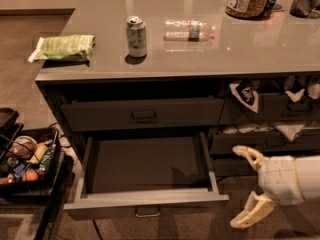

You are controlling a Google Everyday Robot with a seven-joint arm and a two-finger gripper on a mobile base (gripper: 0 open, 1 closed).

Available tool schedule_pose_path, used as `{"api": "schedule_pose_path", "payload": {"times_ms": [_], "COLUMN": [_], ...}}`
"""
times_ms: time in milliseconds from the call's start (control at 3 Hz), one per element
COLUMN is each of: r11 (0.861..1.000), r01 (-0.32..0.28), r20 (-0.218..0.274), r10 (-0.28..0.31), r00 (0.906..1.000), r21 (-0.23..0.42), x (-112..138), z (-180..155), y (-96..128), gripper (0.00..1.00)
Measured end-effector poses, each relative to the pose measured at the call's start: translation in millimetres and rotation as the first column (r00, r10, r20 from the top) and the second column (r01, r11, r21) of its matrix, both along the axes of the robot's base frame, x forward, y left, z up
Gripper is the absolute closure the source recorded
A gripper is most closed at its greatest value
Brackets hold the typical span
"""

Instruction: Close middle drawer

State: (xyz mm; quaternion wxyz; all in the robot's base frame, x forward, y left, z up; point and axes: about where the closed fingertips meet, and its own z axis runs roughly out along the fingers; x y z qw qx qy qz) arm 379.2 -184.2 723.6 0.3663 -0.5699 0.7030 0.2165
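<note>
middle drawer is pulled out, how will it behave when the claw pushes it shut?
Probably light: the middle drawer looks empty inside. It likely slides straight back if pushed near the central handle; an off-centre shove may rack it. The claw, open, sits right of its front corner, so that risk seems real.

We are seeing a glossy counter catching light, a shiny metal can, a clear plastic bottle and a crinkly green bag. The middle drawer is looking matt grey. The gripper, smooth cream plastic, is hovering right of it, fingers spread.
</note>
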Motion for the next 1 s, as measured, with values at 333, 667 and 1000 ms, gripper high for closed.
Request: {"api": "schedule_pose_path", "payload": {"times_ms": [333, 667, 1000], "r11": [1.000, 1.000, 0.999], "r01": [0.014, 0.014, -0.005], "r20": [-0.096, -0.096, -0.137], "r10": [-0.013, -0.013, 0.010], "r00": [0.9953, 0.9953, 0.9905], "r21": [0.010, 0.010, 0.037], "x": [-23.9, -24.0, -28.7], "z": [-63.3, -63.2, -85.5], "y": [3.5, 3.8, 9.3], "gripper": [0.00, 0.00, 0.00]}}
